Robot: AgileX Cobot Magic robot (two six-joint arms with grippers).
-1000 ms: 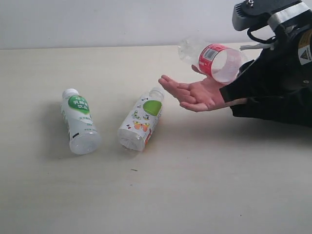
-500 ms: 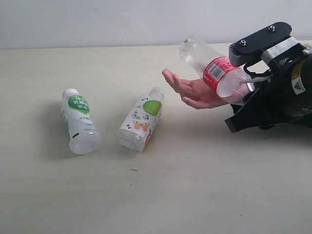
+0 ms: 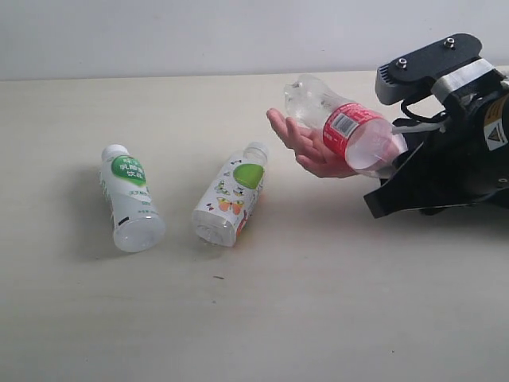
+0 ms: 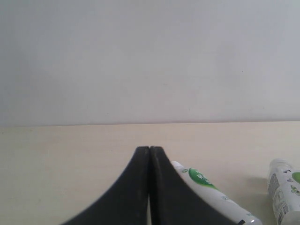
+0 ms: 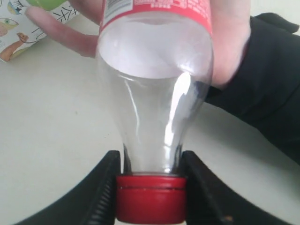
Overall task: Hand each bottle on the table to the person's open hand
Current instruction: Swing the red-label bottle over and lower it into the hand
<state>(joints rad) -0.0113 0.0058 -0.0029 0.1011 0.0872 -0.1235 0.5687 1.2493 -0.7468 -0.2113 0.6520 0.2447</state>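
Red-capped clear bottle [image 3: 343,130] lies over the person's open hand [image 3: 302,149] at upper right in the exterior view, its cap clamped between the partly closed jaws of the right gripper [image 5: 151,192]. The left gripper [image 4: 149,187] is pressed together, empty; a white-capped bottle [image 3: 129,199] at middle left and a second white-capped bottle [image 3: 231,195] at centre lie on the table [image 3: 318,310]

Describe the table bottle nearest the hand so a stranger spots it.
In the exterior view, two bottles lie on their sides on the pale table, left of the person's hand. Pick the nearer bottle: its label has cartoon drawings and orange patches, whereas the left bottle has a plain white label with a green mark.
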